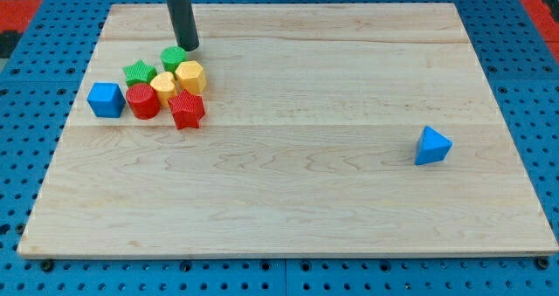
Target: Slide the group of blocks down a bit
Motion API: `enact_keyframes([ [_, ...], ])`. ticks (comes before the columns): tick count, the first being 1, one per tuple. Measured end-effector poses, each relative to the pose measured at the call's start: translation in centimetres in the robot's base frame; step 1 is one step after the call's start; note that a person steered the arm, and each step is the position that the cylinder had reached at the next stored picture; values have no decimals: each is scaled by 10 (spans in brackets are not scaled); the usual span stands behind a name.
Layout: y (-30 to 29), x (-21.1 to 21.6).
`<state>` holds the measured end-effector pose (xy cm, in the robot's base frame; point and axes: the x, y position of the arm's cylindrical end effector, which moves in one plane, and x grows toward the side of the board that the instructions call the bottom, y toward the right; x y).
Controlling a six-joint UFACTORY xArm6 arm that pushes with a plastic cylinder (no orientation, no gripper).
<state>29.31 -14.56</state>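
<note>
A cluster of blocks sits at the board's upper left: a green round block [173, 58], a green star [139, 72], a yellow hexagon [190, 76], a yellow block [163, 87], a red cylinder [142, 101] and a red star [186, 109]. A blue cube [106, 99] stands just left of the cluster, slightly apart from the red cylinder. My tip [189, 46] is at the cluster's top edge, right beside the green round block's upper right side.
A blue triangular block [432, 146] lies alone at the view's right. The wooden board [288, 200] rests on a blue pegboard table [26, 174]; the board's edges run all round.
</note>
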Motion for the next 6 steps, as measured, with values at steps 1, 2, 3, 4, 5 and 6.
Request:
enact_keyframes([
  [1, -5, 13],
  [2, -4, 29],
  [3, -21, -6],
  [4, -76, -15],
  [5, -96, 0],
  [6, -92, 9],
])
